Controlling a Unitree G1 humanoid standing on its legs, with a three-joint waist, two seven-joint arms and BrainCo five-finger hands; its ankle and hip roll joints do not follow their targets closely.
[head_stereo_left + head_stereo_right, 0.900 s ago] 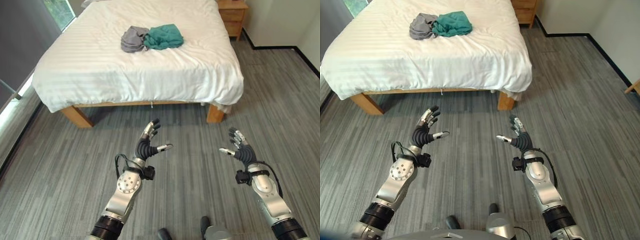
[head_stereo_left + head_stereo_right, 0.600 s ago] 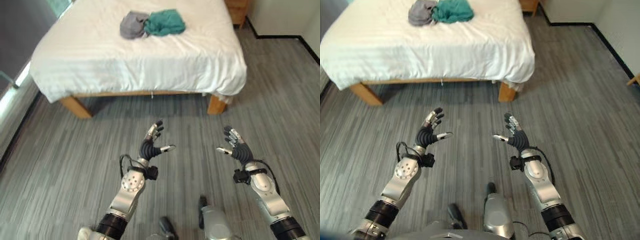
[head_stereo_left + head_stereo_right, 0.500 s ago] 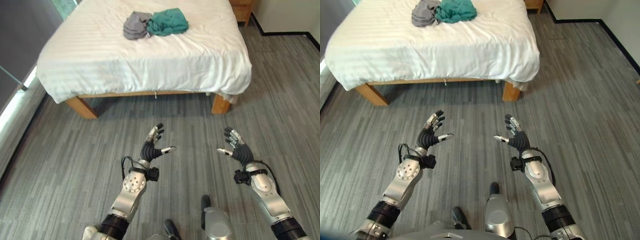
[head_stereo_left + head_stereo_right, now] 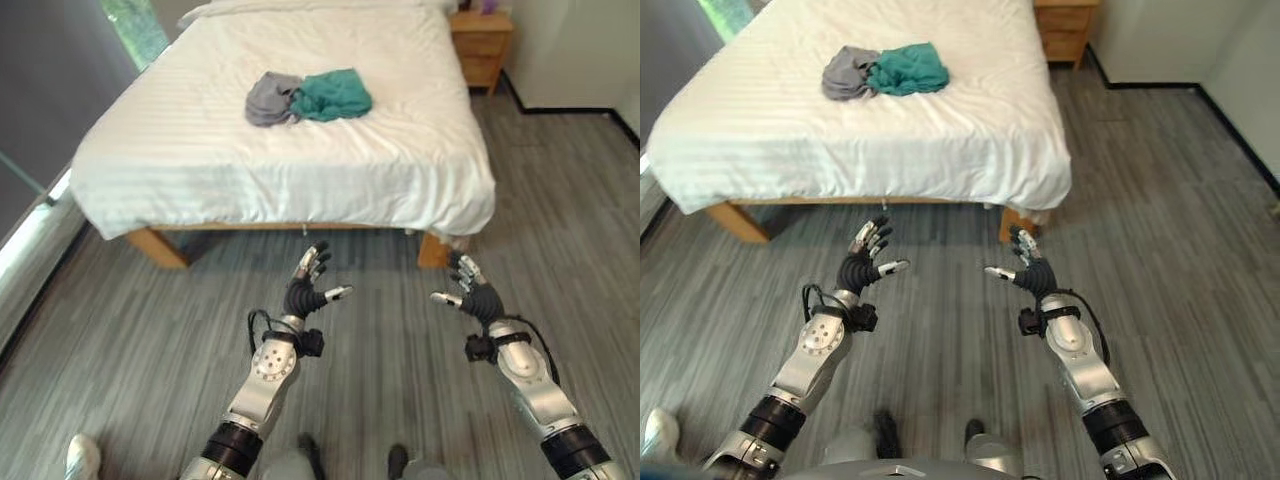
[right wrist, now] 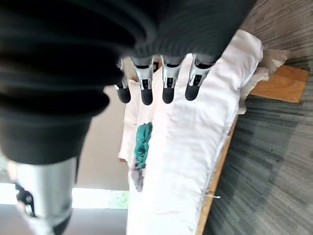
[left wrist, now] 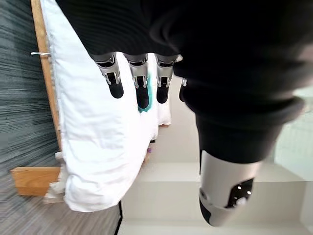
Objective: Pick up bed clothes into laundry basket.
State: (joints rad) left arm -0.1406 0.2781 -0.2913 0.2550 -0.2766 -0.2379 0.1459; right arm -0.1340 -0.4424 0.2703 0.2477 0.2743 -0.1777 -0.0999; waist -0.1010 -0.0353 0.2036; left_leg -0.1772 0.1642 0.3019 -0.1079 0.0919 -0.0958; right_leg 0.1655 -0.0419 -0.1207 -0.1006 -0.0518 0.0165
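Note:
A grey garment (image 4: 268, 98) and a teal garment (image 4: 333, 94) lie bunched side by side on the white bed (image 4: 200, 160), near its middle. The teal garment (image 5: 141, 145) also shows past the right hand's fingers. Both hands hover over the grey floor in front of the bed, well short of the clothes. My left hand (image 4: 304, 290) is open with its fingers spread and nothing in it. My right hand (image 4: 472, 295) is open too, palm turned inward, and empty. No laundry basket is in sight.
A wooden nightstand (image 4: 482, 45) stands at the bed's far right corner. The bed's wooden legs (image 4: 158, 246) rest on the grey plank floor. A dark wall and a window (image 4: 128, 25) run along the left. A person's shoe (image 4: 82, 458) shows at the lower left.
The camera has tilted up, so the bed and nightstand show lower in the picture. Both hands stay open at about the same spacing, now closer to the bed's foot edge.

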